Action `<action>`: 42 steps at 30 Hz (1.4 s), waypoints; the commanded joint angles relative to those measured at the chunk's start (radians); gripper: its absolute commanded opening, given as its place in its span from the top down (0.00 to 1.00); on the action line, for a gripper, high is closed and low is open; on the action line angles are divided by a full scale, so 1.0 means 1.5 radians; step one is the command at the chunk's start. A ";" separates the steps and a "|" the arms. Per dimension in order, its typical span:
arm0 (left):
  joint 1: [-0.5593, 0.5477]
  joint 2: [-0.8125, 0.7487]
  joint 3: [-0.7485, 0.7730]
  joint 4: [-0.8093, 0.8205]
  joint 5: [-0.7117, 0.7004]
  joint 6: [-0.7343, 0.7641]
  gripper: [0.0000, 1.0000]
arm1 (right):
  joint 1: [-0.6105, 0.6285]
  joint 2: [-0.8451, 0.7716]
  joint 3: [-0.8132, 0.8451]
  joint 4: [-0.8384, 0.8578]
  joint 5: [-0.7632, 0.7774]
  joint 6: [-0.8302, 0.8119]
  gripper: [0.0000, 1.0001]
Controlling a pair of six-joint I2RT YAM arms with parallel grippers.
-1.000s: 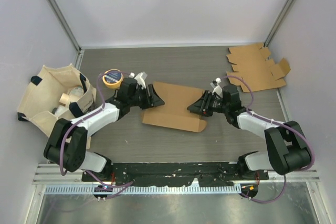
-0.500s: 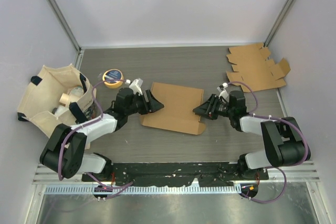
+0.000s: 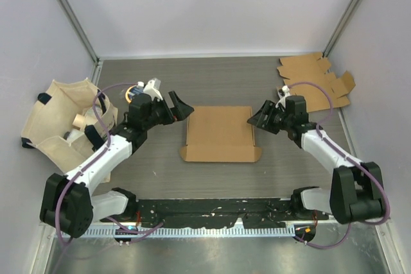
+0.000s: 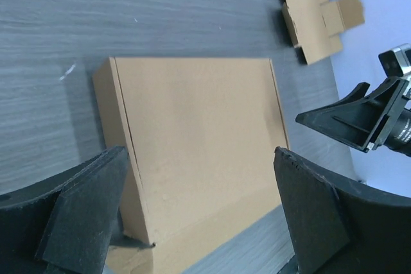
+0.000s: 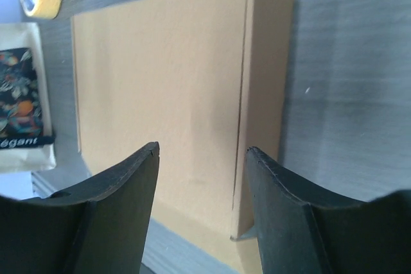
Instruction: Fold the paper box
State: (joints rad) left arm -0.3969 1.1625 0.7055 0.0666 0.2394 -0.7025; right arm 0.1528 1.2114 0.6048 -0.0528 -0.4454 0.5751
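Both the left pincer (image 3: 177, 108) and the right pincer (image 3: 262, 119) stand spread and empty, so the folded cardboard box (image 3: 219, 131), unheld, may spring open.

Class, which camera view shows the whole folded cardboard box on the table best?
Top external: the cardboard box lies wholly in view, every edge showing. Both wrist views show it nearer, but fingers cover parts of it.

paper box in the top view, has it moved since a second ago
Yes. The paper box has turned counterclockwise, from skewed to square with the table's far edge.
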 commanded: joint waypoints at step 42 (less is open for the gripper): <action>0.078 0.371 -0.009 0.313 0.219 -0.157 0.00 | -0.184 0.375 -0.035 0.310 -0.164 0.052 0.73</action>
State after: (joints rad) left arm -0.2874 1.6680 0.6735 0.4042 0.4751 -0.8829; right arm -0.0914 1.7069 0.5976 0.4808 -0.8410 0.6937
